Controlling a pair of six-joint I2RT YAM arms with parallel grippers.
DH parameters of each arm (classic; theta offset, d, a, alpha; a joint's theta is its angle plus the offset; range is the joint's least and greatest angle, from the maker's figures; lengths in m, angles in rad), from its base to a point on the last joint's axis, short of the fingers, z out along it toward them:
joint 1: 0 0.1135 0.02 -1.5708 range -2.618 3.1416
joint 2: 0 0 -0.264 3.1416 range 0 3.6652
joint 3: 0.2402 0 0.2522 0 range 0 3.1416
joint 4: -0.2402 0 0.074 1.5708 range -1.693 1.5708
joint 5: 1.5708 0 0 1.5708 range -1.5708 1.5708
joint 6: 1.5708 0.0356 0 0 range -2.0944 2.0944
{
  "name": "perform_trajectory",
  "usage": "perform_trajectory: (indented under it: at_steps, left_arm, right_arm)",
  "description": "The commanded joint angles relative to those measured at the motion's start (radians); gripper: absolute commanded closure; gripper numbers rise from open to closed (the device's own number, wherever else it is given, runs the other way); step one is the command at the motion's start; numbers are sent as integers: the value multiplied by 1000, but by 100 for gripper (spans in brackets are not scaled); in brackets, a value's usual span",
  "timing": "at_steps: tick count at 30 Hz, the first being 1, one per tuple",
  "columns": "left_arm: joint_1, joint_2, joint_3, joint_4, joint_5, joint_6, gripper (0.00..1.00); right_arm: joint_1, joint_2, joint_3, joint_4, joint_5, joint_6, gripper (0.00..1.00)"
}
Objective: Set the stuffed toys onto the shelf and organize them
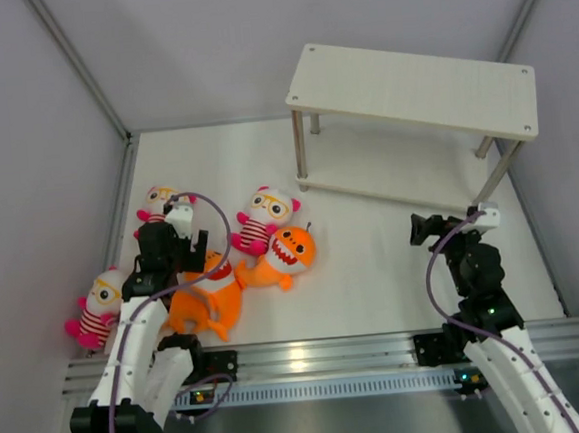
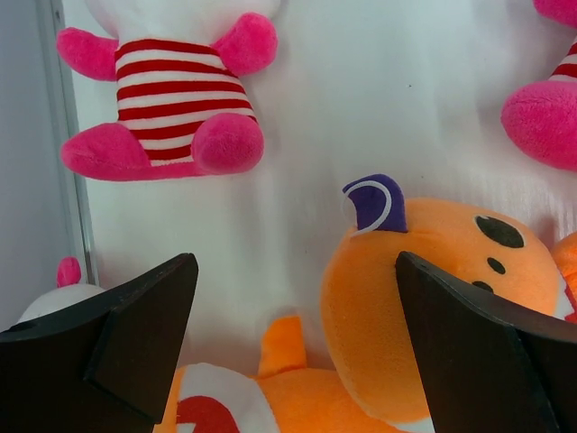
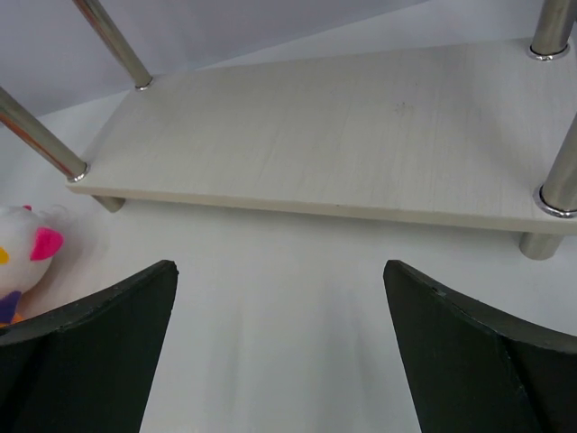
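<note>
Three white-headed dolls lie at the left: one point(image 1: 158, 205) partly under my left arm, one point(image 1: 264, 216) mid-table, one point(image 1: 98, 307) by the left wall. Two orange sharks lie beside them, one point(image 1: 290, 252) facing up and one point(image 1: 204, 298) below my left gripper point(image 1: 184, 257). That gripper point(image 2: 293, 263) is open and empty. A shark head point(image 2: 433, 289) sits against its right finger and a striped doll body point(image 2: 162, 108) lies beyond. The shelf point(image 1: 410, 92) stands at the back right. My right gripper point(image 1: 426, 229) is open and empty, facing the shelf's lower board point(image 3: 315, 135).
Grey walls close in the table on the left, back and right. A metal rail point(image 1: 310, 355) runs along the near edge. The shelf's thin metal legs point(image 3: 41, 135) stand ahead of my right gripper point(image 3: 279, 266). A doll's head point(image 3: 22, 248) shows at that view's left edge.
</note>
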Motion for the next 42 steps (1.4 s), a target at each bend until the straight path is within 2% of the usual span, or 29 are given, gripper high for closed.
perform_trajectory:
  at_steps: [1,4,6,9,12,13,14,15,16,17,18,19,21,22,24,25,27,29,33,42]
  left_arm:
    - [4,6,19,15,-29,-9,2]
    - [4,18,26,13,-71,-21,2]
    - [4,24,27,14,-126,-30,2]
    - [4,38,34,7,-117,-10,2]
    - [4,55,49,-8,-92,19,2]
    - [4,60,53,-10,-98,14,2]
    - [4,60,54,-12,-104,14,2]
    - [4,57,54,-10,-118,13,2]
    - [4,57,54,-10,-121,13,2]
    - [4,54,53,-10,-126,13,2]
    - [4,50,54,-10,-131,13,2]
    - [4,49,56,-13,-129,13,2]
    - [4,46,60,-12,-120,14,2]
    - [4,47,60,-12,-114,13,2]
    - [4,53,60,-13,-103,13,2]
    - [2,57,60,-12,-97,14,2]
    - [2,66,62,-15,-98,13,2]
    - [2,66,63,-15,-101,13,2]
    - [2,64,65,-15,-100,14,2]
    - [2,75,69,-15,-98,17,2]
  right_arm:
    - [12,-18,63,14,-14,57,1]
    - [12,-35,74,10,-16,155,1]
    - [10,-30,85,12,-43,157,0]
    - [12,-6,115,16,-142,128,1]
    - [10,96,183,22,-333,95,13]
    - [12,138,197,54,-380,109,23]
    - [13,237,212,70,-481,121,28]
    - [23,288,242,87,-511,150,32]
    - [67,336,263,73,-476,160,37]
    - [104,414,282,49,-421,163,38]
    - [154,443,308,35,-357,140,37]
    - [270,465,315,35,-238,123,38]
    - [401,511,324,45,-139,79,34]
    - [514,529,327,59,-105,71,32]
    - [594,601,333,103,-126,66,28]
    - [627,635,336,154,-209,75,24]
    - [632,750,350,211,-288,117,21]
    - [635,856,365,267,-304,138,18]
    - [638,980,408,379,-293,177,20]
    - [655,1229,528,424,-256,126,25]
